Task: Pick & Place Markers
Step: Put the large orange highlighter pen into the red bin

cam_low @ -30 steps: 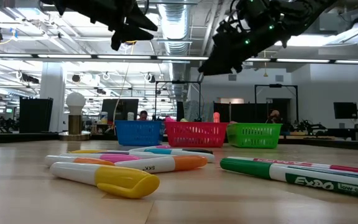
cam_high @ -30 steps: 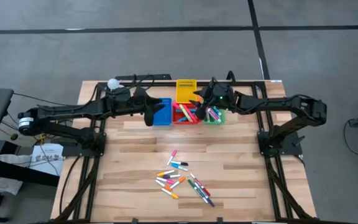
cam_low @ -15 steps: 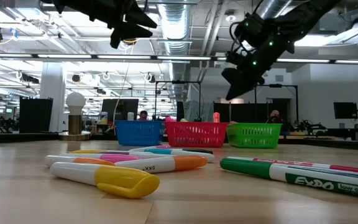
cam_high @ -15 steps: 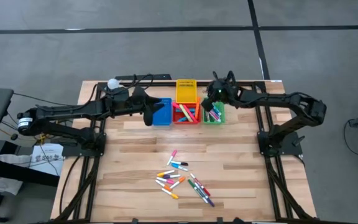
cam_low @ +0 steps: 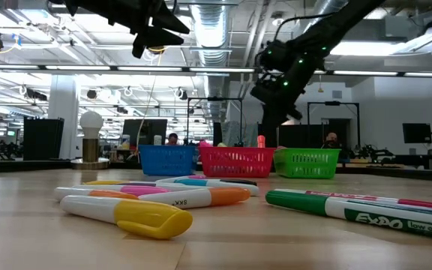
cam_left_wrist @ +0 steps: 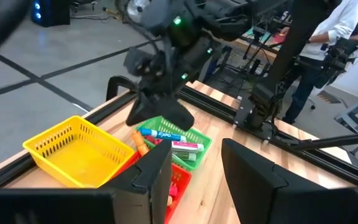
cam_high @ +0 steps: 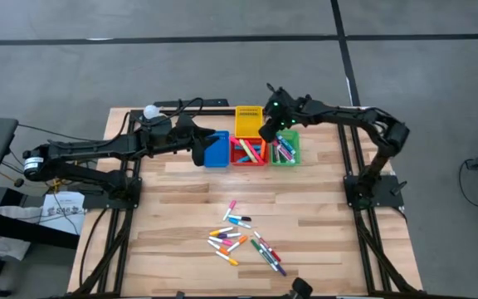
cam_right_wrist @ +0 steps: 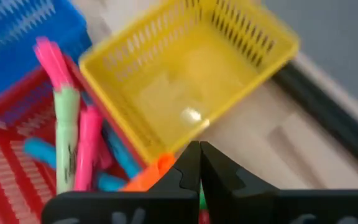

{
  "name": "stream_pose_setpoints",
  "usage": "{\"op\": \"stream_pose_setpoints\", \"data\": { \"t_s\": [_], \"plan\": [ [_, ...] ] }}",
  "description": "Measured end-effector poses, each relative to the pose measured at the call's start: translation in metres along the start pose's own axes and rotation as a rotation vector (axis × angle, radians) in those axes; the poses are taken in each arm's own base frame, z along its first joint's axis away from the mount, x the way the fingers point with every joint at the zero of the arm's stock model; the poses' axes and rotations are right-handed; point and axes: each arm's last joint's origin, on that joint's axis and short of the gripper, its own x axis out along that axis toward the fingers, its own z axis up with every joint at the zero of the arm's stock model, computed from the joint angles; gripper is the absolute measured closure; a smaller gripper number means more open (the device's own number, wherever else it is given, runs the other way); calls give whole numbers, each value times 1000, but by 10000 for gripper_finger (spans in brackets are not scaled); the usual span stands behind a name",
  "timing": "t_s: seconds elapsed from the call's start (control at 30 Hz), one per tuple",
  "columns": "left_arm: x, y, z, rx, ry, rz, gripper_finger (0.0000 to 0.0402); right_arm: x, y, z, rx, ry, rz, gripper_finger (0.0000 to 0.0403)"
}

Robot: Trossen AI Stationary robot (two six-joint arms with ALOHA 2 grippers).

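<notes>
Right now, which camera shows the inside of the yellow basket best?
The right wrist view: the yellow basket is large in it, its floor bare. The left wrist view shows it from the side, also bare inside. The high view shows it tiny. The low view doesn't show it.

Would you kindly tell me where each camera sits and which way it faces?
High: overhead, straight down on table, both arms.
Low: table height, across loose markers to the bins.
Left wrist: past left gripper toward green bin and right arm.
Right wrist: past shut right gripper onto yellow bin.
Shared: both wrist views show the yellow bin.
</notes>
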Motion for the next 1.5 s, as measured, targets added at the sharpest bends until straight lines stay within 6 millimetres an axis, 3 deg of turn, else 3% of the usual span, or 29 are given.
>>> {"op": "stream_pose_setpoints", "data": {
  "t_s": [0.23,0.57,0.83,1.2,1.5],
  "plan": [
    [0,-1,0,-6,1,-3,262,13,4,1,-9,124,-2,403],
    [0,-1,0,-6,1,-4,262,9,10,-2,-19,160,7,403],
    [0,-1,0,-3,1,-4,262,10,29,-1,-68,127,64,403],
    [0,-1,0,-3,1,-4,262,10,39,2,-147,86,102,403],
    [0,-1,0,-3,1,-4,262,8,34,-1,-163,107,-134,403]
  ]
}}
